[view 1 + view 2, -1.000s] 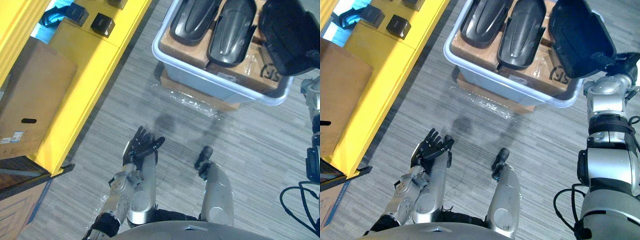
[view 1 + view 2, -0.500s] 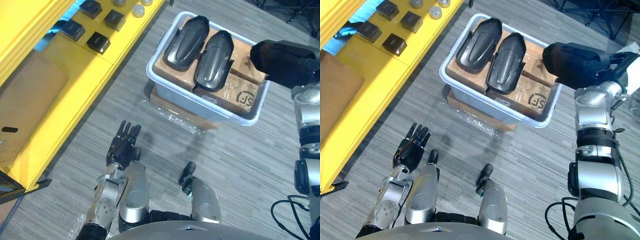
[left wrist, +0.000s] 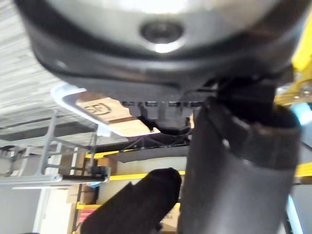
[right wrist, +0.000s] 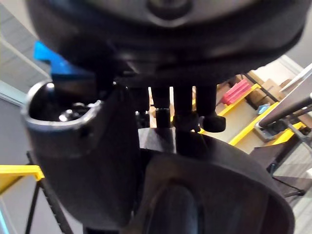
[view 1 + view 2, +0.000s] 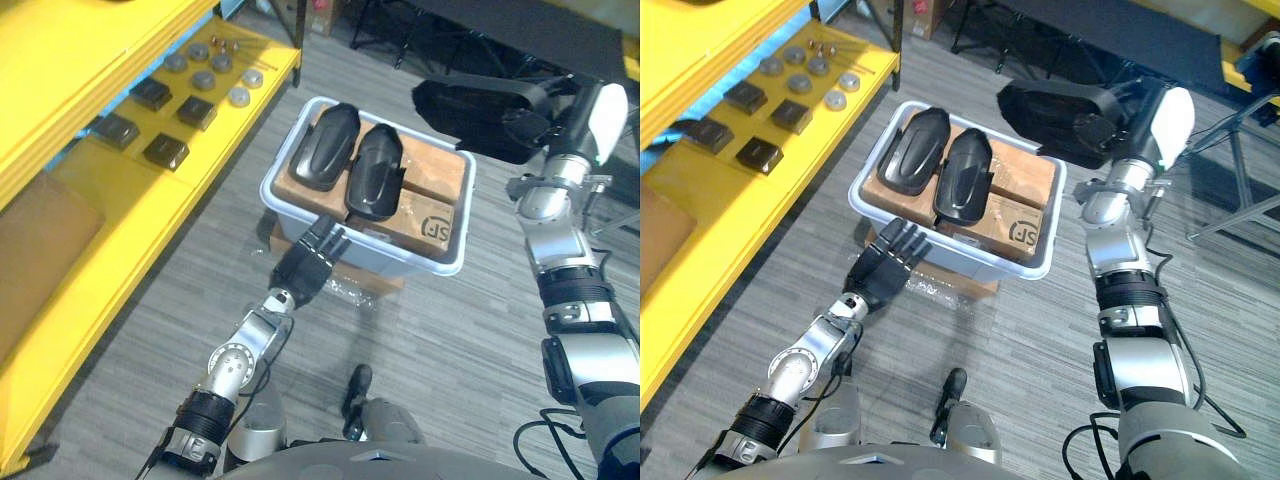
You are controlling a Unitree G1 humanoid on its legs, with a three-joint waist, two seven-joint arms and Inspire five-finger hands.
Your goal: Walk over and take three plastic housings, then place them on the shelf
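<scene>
Facing L hand [image 5: 885,268]: bin [image 5: 985,262] by yellow shelf [image 5: 700,200]; housing [image 5: 1050,110] in R hand [image 5: 1110,115].

1. The right hand's [image 4: 161,39] dark bulk spans one edge, and its fingers [image 4: 184,105] stand out from it in a row.
2. The fingers curl onto the rim of a dark plastic housing [image 4: 219,180], whose glossy curved shell lies close against them.
3. Beside the fingers rises a rounded dark-grey form [image 4: 78,161] with a shiny rim; whether it is the thumb or part of the housing cannot be told.
4. Far behind are yellow beams [image 4: 243,129], a red box [image 4: 239,91] and a blue piece [image 4: 48,61].
</scene>
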